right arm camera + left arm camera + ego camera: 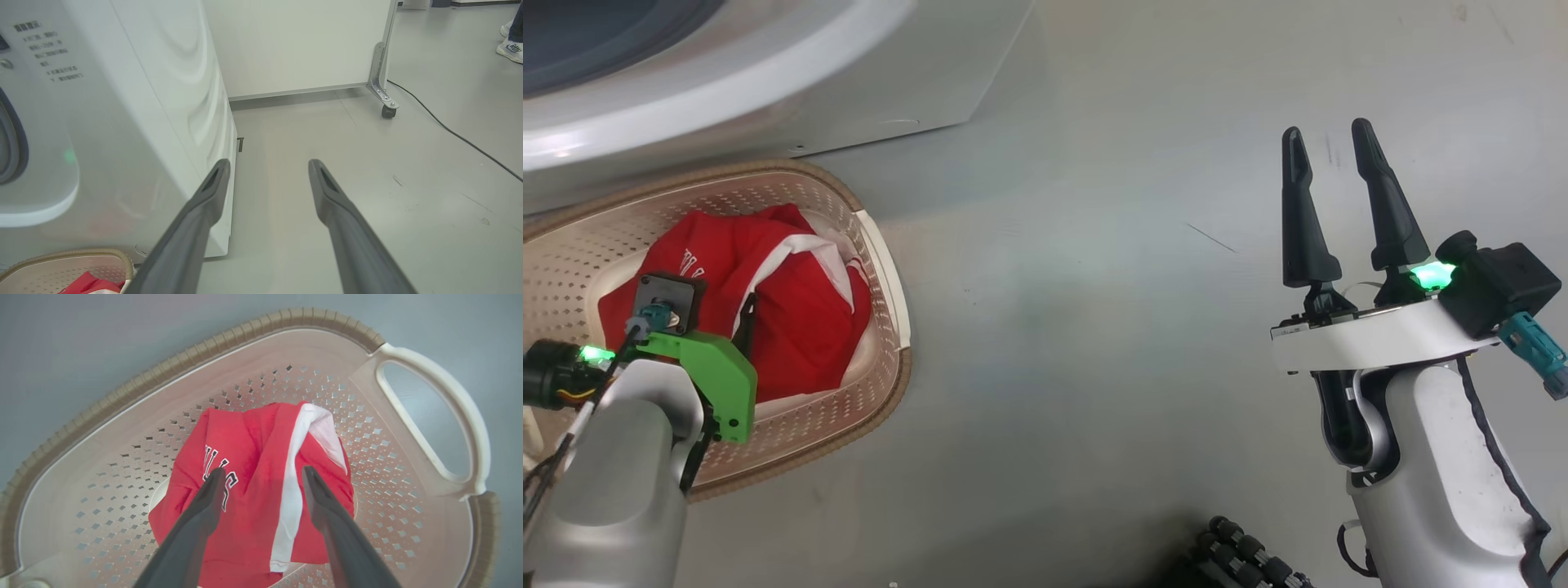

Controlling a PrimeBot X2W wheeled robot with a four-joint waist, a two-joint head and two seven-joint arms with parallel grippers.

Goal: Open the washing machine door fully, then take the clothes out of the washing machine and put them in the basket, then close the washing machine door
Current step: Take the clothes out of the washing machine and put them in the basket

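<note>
Two claws, both spread. Over the basket (171, 367): left claw (263, 470), wide open above the red clothes (253, 433), pinching nothing. Inside the basket, heaped on its perforated bottom: the clothes. Well off to the basket's right, above bare floor (1094, 327): right claw (1328, 131), empty. Just beside the basket's far rim: the washing machine (915, 82).

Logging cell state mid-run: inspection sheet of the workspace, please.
Surface: grey floor, faint scuffs.
Job's things: clothes bunched inside the basket; washing machine right beside it.
Clutter: nothing seen.
Grippers: left gripper open above the clothes, holding nothing; right gripper open, empty, over the floor.
Cables: black cable lying across the floor.
Surroundings: white panel on a caster; a person's shoe.
</note>
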